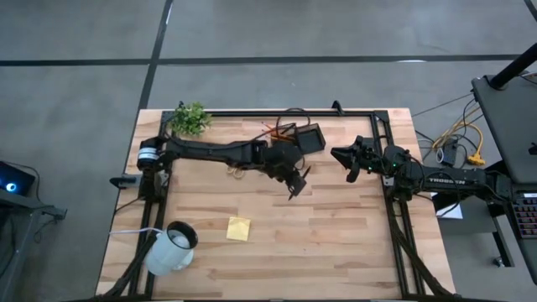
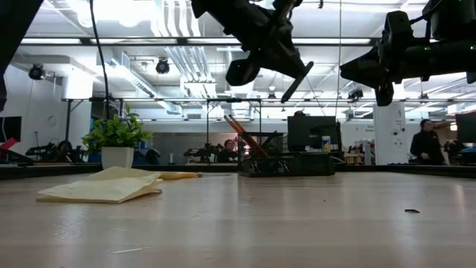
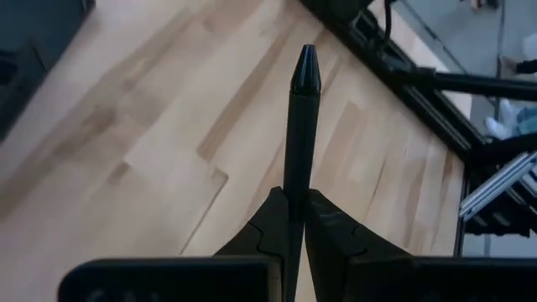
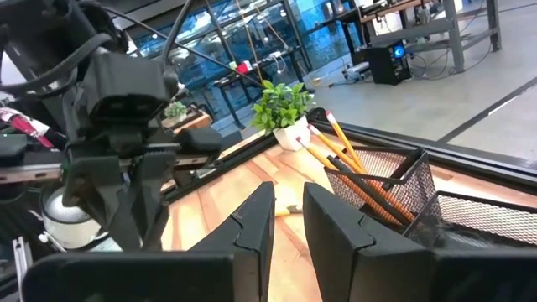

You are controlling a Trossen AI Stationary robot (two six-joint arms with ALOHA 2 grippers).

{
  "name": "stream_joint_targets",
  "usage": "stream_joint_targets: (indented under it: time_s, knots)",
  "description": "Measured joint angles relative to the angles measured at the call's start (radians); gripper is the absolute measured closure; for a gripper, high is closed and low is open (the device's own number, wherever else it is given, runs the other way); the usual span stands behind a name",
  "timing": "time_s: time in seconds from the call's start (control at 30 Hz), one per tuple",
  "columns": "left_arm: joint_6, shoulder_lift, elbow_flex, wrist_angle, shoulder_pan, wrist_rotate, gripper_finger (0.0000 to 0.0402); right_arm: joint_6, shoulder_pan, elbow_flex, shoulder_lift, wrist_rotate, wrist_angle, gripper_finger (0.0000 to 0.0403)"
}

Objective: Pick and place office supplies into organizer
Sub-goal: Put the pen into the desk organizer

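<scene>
Pen (image 3: 302, 126) sits pinched tight in the left end effector (image 1: 295, 178), mid-frame. It points down-left, away from the organizer (image 1: 309, 138) just up-right. Right end effector (image 1: 351, 165) waits slightly apart, empty.

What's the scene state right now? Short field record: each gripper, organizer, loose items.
left gripper: raised above the table, jaws shut on a dark pen
right gripper: raised at the table's right side, holds nothing, jaws slightly apart
organizer: far edge of the table, orange pencils standing in it
sticky-note pad: loose on the table, near side
mug: lying near the front left corner
plant: far left corner
</scene>
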Motion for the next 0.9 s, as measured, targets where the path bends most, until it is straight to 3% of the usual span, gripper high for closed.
stream_joint_targets:
  time_s: [0.9]
  knots:
    - [0.121,0.0,-0.006,0.168,0.116,0.005,0.0397,0.001,0.0,0.0,0.0,0.0,-0.002,0.0346]
